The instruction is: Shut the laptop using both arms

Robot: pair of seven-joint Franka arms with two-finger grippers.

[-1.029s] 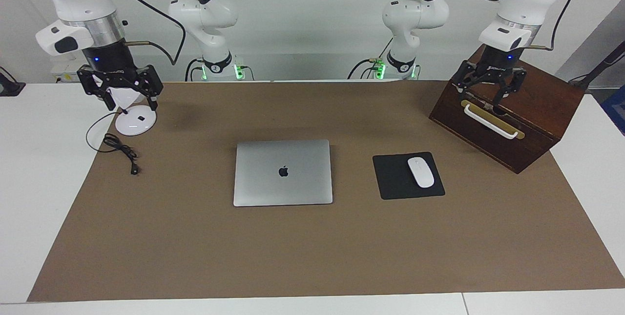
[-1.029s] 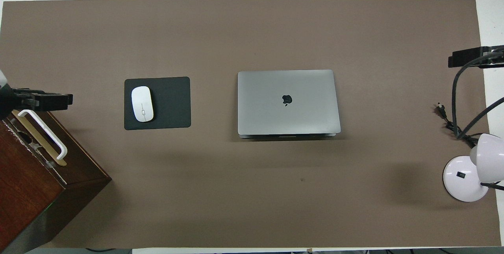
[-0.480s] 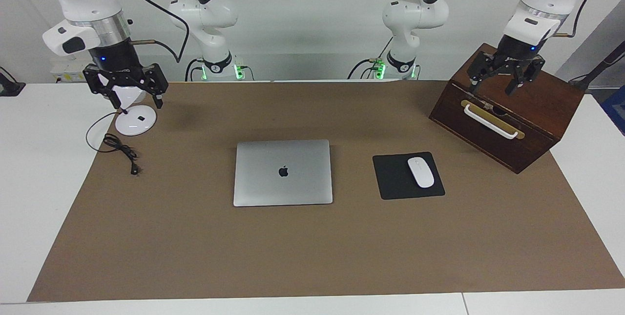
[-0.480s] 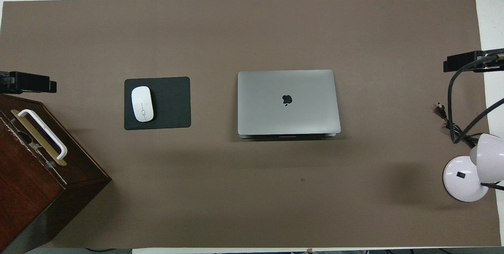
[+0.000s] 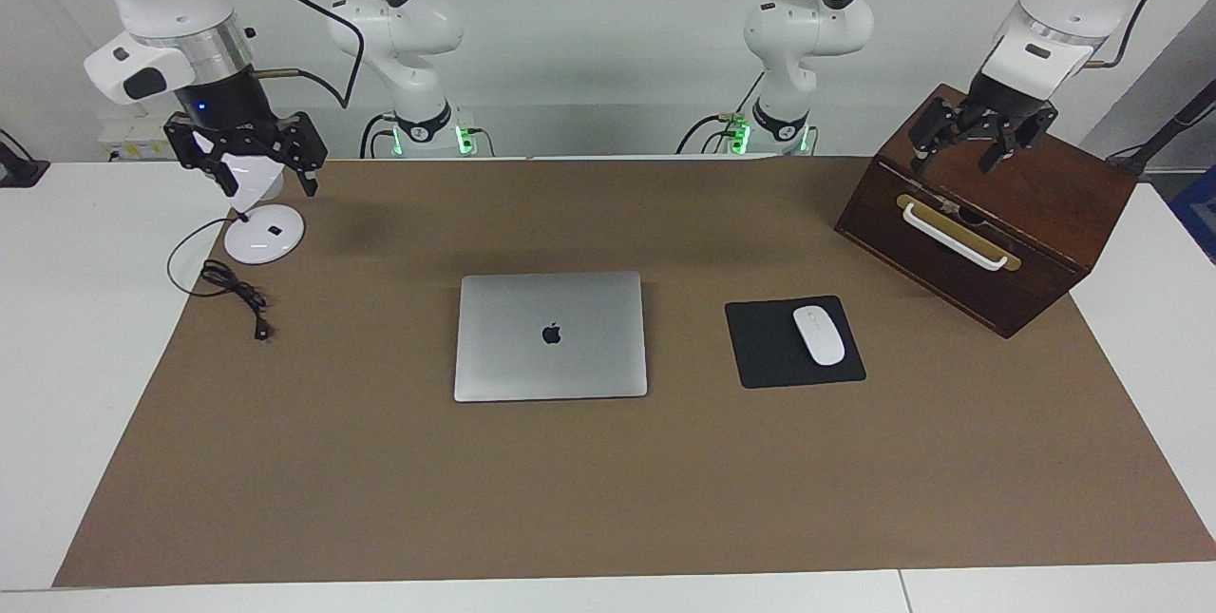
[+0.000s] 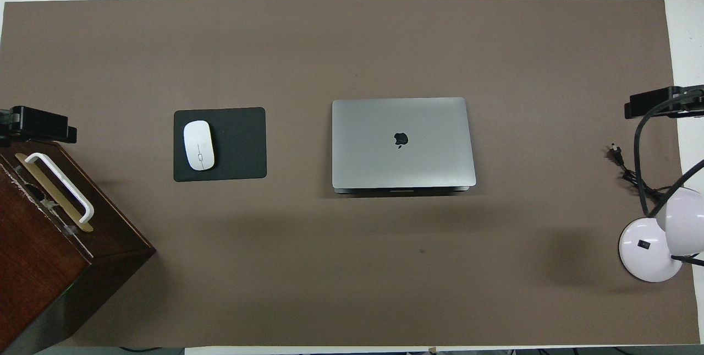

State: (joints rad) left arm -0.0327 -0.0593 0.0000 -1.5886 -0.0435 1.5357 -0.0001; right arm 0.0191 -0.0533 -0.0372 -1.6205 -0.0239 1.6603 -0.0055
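Brown mat [image 5: 608, 499]: laptop [image 5: 551, 335], apple logo.

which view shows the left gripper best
The facing view: the left gripper shows whole, fingers spread, up over the wooden box. In the overhead view only its black tip shows at the frame's edge, by the box.

Silver-grey laptop [image 5: 551, 335], dark logo; black mouse pad [image 5: 794, 342]; brown mat [image 5: 608, 489].
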